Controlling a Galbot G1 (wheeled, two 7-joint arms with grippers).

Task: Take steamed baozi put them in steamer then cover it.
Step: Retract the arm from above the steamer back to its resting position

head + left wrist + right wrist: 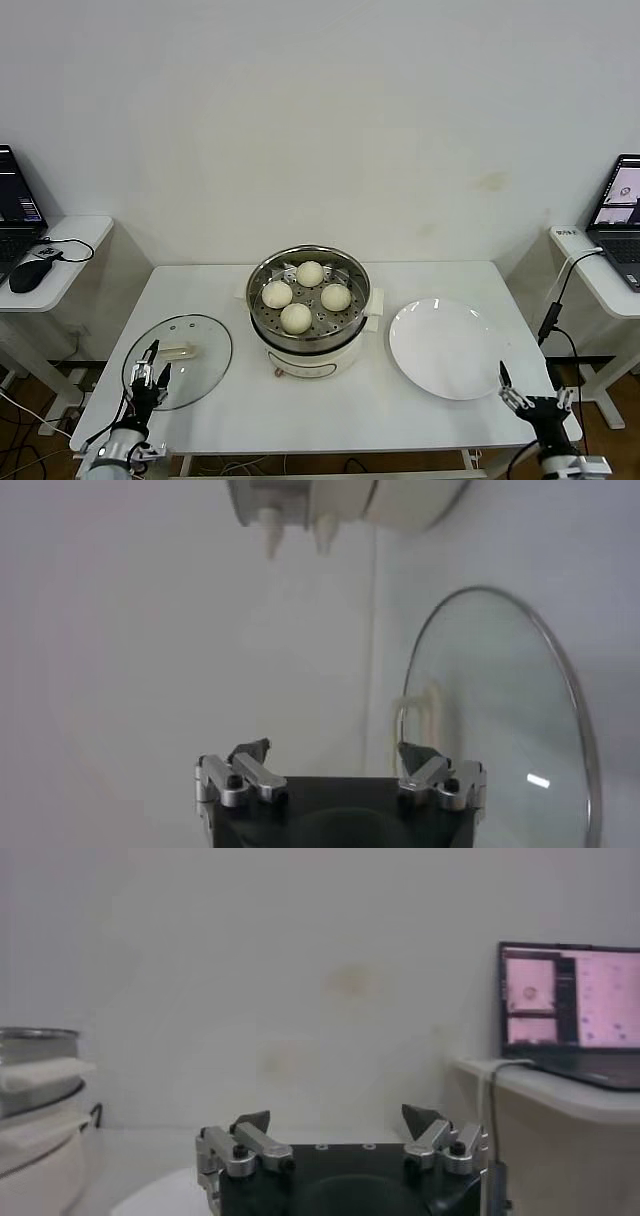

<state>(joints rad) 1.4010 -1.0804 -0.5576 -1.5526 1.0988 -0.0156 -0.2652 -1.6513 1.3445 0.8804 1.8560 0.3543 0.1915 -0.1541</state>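
Baozi are sitting in the steamer at centre, so covering is pending: the wide-open left gripper is hovering over the lid lower left, needing its handle, while the right gripper is idling wide lower right.

White worktop bearing glass cover at left, steamer at centre, white plate at right.

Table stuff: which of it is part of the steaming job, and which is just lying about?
Job: four steamed baozi, already in the steamer; the cover, lying on the table, not yet on.
Lying about: white plate, laptops, mouse.
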